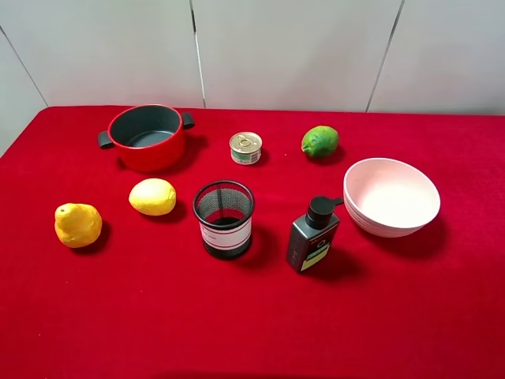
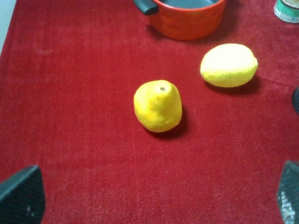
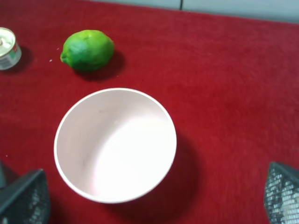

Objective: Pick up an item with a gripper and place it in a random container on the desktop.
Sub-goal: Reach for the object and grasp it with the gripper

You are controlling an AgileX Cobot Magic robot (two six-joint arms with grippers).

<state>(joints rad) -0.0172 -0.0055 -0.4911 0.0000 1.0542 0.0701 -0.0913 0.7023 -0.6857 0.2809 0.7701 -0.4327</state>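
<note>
We see the small round green lime with bumpy glossy skin (image 1: 319,141) lying on the red cloth desktop (image 1: 252,324), toward the far side of the table. It is to the right of the small metal tin can (image 1: 245,148) and behind the wide pale pink-white round bowl (image 1: 392,162), near it but not touching.

In the right wrist view, the right gripper (image 3: 152,196) has its two dark mesh-textured fingers (image 3: 23,198) spread wide apart, and they hold nothing. The bowl (image 3: 74,121) sits between these fingers and the lime (image 3: 88,50), so the lime is well apart from both fingertips, on the farther side of the bowl. The tin can (image 3: 8,42) stands beside the lime.

The left gripper (image 2: 154,196) is also wide open and grasps nothing. In front of it lies a knobbly yellow fruit (image 2: 158,105), then a smooth yellow lemon (image 2: 229,65), and farther on the red pot with dark handles (image 2: 187,16).

About the containers: the inside of the bowl shows only its smooth pale wall. The pot (image 1: 147,138) shows only a grey inner surface. The black mesh cup (image 1: 224,219) stands upright at the middle of the table, and its inside is too dark to tell. A dark pump bottle (image 1: 313,237) stands between the cup and the bowl.
</note>
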